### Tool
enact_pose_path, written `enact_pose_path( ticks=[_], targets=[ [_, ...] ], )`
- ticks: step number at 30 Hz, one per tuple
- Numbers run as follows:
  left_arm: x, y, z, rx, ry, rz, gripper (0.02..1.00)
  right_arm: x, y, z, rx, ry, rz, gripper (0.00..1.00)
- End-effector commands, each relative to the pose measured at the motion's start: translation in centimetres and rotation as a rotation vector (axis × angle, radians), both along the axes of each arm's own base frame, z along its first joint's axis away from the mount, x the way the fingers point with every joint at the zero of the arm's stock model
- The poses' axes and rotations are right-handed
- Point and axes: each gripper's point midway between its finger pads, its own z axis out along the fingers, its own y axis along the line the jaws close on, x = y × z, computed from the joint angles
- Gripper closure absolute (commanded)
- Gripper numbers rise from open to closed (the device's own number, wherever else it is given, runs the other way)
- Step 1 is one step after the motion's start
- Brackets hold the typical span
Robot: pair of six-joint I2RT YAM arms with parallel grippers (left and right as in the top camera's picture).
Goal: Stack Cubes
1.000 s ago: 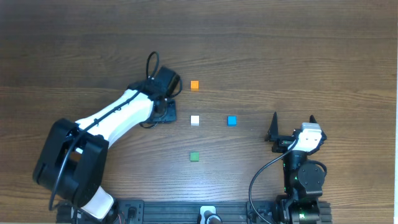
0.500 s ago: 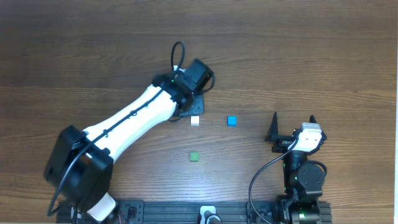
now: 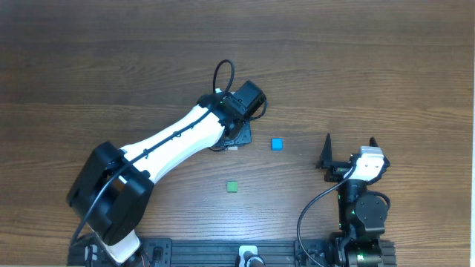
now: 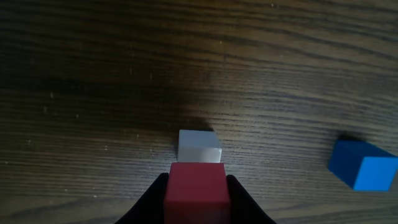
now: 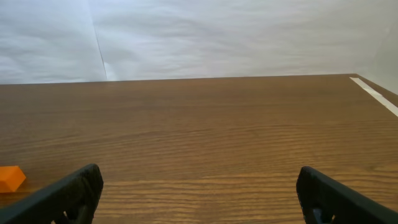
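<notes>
My left gripper is shut on a red cube and hangs low over the table. A white cube lies just beyond the red one, almost touching it in the left wrist view. From above, the left gripper covers most of the white cube. A blue cube sits to its right, also seen as the blue cube. The green cube lies nearer the front. An orange cube rests on the table. My right gripper stands open near its base with nothing in it.
The brown wooden table is bare at the back and on both sides. A black cable loop rises from the left wrist. A white wall stands behind the table's far edge.
The left arm has swung to the right, from beside the orange cube to above the white cube, now covering both in the top view. The right arm has kept still.
</notes>
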Motion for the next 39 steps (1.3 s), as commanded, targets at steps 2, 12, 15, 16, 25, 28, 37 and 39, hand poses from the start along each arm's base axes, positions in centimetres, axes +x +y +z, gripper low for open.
enact_pose_path(
  ticks=[2,12,15,16,25,28,37,39],
  targets=[
    [0.31,-0.29,-0.75,0.018,0.001,0.012,0.915,0.02,0.16,-0.20,-0.004,-0.002,0.009,0.009],
    [0.45,0.01,-1.02,0.039,-0.005,0.009,0.912,0.02,0.16,-0.20,-0.004,-0.002,0.009,0.009],
    [0.53,-0.06,-1.00,0.038,-0.009,0.003,0.915,0.02,0.16,-0.20,-0.004,-0.002,0.009,0.007],
    [0.60,-0.15,-0.98,0.036,-0.012,-0.005,0.912,0.02,0.16,-0.20,-0.004,-0.002,0.009,0.007],
    [0.65,-0.27,-0.97,0.034,-0.016,-0.012,0.908,0.02,0.16,-0.20,-0.004,-0.002,0.009,0.007],
    [0.54,-0.35,-1.18,0.037,-0.012,-0.016,0.908,0.02,0.16,-0.20,-0.004,-0.002,0.009,0.007],
    [0.43,-0.39,-1.51,0.043,-0.006,-0.019,0.906,0.02,0.16,-0.20,-0.004,-0.002,0.009,0.007],
    [0.43,-0.39,-1.52,0.044,-0.006,-0.019,0.899,0.02,0.16,-0.20,-0.004,-0.002,0.009,0.009]
  ],
)
